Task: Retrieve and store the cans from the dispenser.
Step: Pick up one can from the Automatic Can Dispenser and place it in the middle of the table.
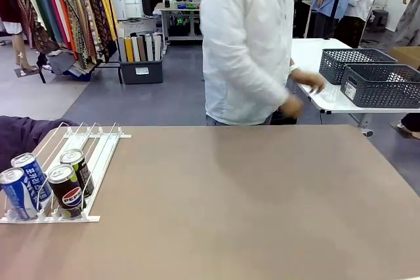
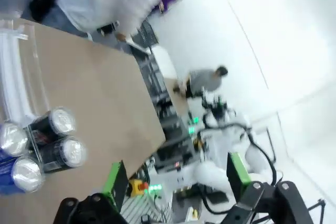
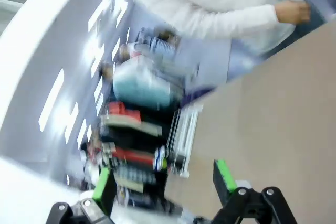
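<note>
Four cans (image 1: 66,191) stood upright in the dispenser (image 1: 98,152), which lay along the left edge of the table (image 1: 249,201). Two were blue, in the outer left lane. Two were black, in the lane just to their right. Each pair stood one behind the other, at the near end of the rails.

Left gripper (image 2: 176,178): jaws spread wide, nothing between the green pads (image 2: 114,181). In its wrist view we saw the silver tops of the cans (image 2: 63,145) off to one side, well apart from the fingers, with the dispenser (image 2: 16,77) rails running away from them.

Right gripper (image 3: 164,183): jaws also wide apart, holding nothing. It hung over the brown table (image 3: 283,119); the picture was too blurred for finer detail.

The person (image 1: 246,44), in a white shirt, stood at the far side, turned toward a white side table (image 1: 308,50). One hand (image 1: 308,82) was at that table's edge, near two dark grey baskets (image 1: 380,83). The other hand (image 1: 292,106) was lower and blurred. Neither hand was near the cans.
</note>
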Controlling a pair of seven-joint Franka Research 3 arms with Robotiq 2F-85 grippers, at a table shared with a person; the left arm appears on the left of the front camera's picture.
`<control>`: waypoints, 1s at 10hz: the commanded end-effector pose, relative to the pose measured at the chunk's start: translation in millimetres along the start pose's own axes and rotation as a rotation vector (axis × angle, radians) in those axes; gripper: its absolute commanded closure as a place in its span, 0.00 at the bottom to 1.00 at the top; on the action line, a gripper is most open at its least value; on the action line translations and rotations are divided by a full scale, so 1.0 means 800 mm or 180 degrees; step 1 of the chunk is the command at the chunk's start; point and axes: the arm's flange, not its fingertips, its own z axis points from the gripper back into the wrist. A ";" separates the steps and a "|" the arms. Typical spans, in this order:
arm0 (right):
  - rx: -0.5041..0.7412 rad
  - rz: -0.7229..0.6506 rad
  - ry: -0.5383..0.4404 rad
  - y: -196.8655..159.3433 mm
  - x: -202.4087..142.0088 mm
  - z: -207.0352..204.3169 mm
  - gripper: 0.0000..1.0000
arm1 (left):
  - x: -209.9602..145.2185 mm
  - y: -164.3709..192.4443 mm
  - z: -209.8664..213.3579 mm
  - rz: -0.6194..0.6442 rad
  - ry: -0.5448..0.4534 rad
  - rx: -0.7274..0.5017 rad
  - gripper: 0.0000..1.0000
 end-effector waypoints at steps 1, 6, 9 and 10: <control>0.0060 -0.0024 -0.0363 -0.047 -0.122 -0.013 0.00 | -0.006 0.033 0.023 0.0143 -0.0459 -0.0081 0.00; -0.0086 -0.0166 -0.0372 -0.043 -0.009 0.060 0.00 | -0.017 0.047 0.050 0.0240 -0.0499 0.0039 0.00; -0.0086 -0.0166 -0.0372 -0.043 -0.009 0.060 0.00 | -0.017 0.047 0.050 0.0240 -0.0499 0.0039 0.00; -0.0086 -0.0166 -0.0372 -0.043 -0.009 0.060 0.00 | -0.017 0.047 0.050 0.0240 -0.0499 0.0039 0.00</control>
